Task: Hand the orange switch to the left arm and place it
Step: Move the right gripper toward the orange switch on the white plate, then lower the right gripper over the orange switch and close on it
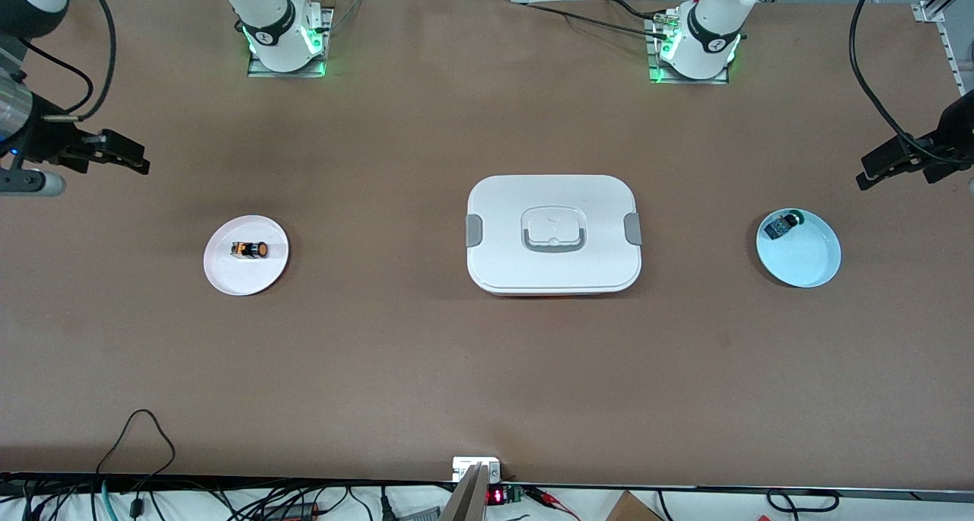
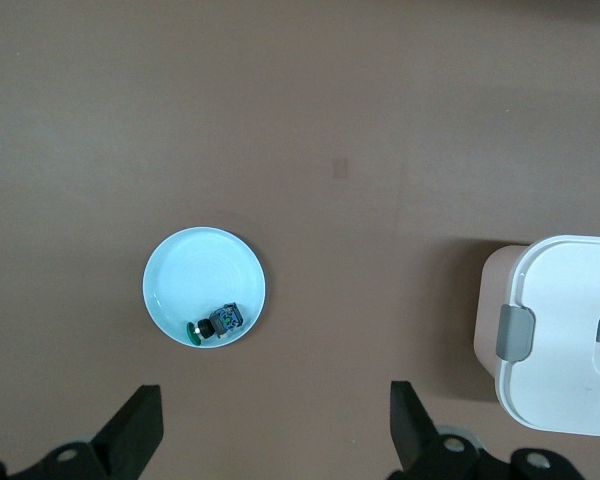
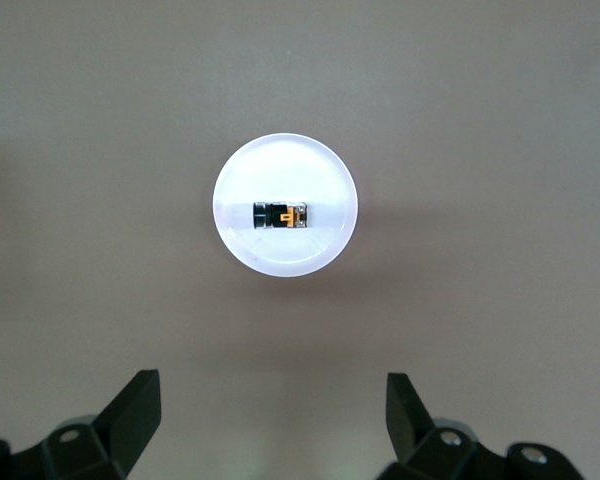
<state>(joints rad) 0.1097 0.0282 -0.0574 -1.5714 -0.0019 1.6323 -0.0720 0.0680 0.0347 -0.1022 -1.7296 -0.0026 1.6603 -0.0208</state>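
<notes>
Front view: desk (image 1: 426, 369) with the box (image 1: 554, 234) at its middle, lid on, grey clips at both ends.
Switch: the orange switch (image 1: 249, 249) lies on its side on a white plate (image 1: 228, 274) toward the right arm's end of the desk, well apart from the box.
Other part: a dark part with a green tip (image 1: 781, 225) sits in a pale blue dish (image 1: 806, 266) toward the left arm's end, at the dish's rim farther from the front camera.
Right end effector: (image 1: 122, 154) up in the air over bare desk at the desk's end, fingers spread wide (image 3: 135, 405), holding nothing and touching nothing; its wrist view looks straight down on the plate and switch (image 3: 282, 214).
Left end effector: (image 1: 883, 167) up over the desk's other end, fingers spread wide (image 2: 140, 425), empty; its wrist view shows the dish (image 2: 180, 275) and a corner of the box (image 2: 560, 330).
Open room: bare desk lies between plate and box, between box and dish, and along the whole strip nearer the front camera.
Edges: both end effectors hang near the desk's short edges; cables run along the near edge.
</notes>
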